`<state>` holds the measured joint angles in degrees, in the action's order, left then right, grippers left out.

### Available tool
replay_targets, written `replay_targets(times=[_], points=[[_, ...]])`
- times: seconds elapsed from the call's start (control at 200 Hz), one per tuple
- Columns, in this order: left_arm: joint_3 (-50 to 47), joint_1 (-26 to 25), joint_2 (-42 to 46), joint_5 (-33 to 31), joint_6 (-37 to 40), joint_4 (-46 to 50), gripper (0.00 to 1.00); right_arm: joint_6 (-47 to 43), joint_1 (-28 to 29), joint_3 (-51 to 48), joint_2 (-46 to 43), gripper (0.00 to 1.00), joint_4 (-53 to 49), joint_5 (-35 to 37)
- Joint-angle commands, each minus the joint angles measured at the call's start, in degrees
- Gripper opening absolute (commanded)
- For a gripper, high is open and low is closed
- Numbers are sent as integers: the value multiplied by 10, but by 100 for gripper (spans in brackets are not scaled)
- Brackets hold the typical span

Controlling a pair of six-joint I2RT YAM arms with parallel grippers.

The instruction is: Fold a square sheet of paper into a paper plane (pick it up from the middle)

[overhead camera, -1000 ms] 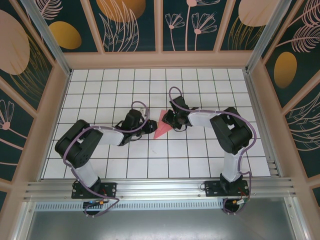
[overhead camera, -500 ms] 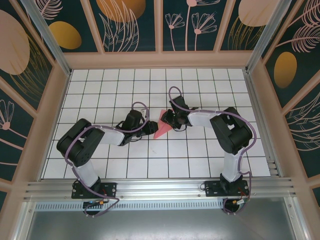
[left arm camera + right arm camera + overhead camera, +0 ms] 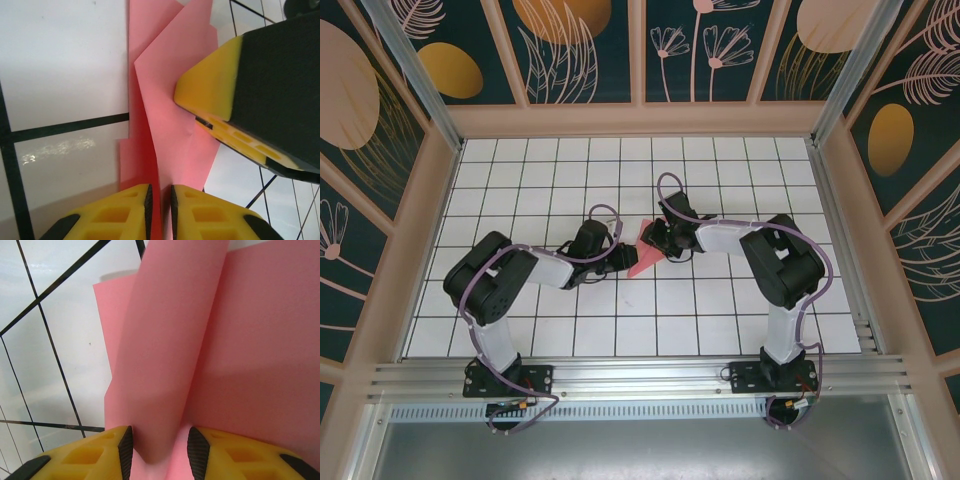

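Handling paper plane [image 3: 170,125] (both end effectors).

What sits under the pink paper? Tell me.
The pink paper lies on the white gridded table, both grippers at its folds. The tiles beneath it are covered, so nothing else can be confirmed there.

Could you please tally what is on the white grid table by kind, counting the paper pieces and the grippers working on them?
Partly folded salmon-pink paper sheet: 1
Black robot arms' yellow-fingered grippers, left gripper and right gripper, both at a fold of the paper: 2
Total: 3
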<state>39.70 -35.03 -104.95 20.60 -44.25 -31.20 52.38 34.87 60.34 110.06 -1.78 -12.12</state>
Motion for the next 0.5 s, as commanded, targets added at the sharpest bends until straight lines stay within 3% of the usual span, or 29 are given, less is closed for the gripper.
replay_targets(times=[0.0,0.155,0.495], points=[[13,2,-11,6,4,17,16,-14,-4,-48,80,42,-109,59],[18,3,-10,-10,12,44,15,-15,-3,-44,91,42,-122,73],[-6,7,57,-28,-1,12,24,-16,1,-41,101,42,-127,76]])
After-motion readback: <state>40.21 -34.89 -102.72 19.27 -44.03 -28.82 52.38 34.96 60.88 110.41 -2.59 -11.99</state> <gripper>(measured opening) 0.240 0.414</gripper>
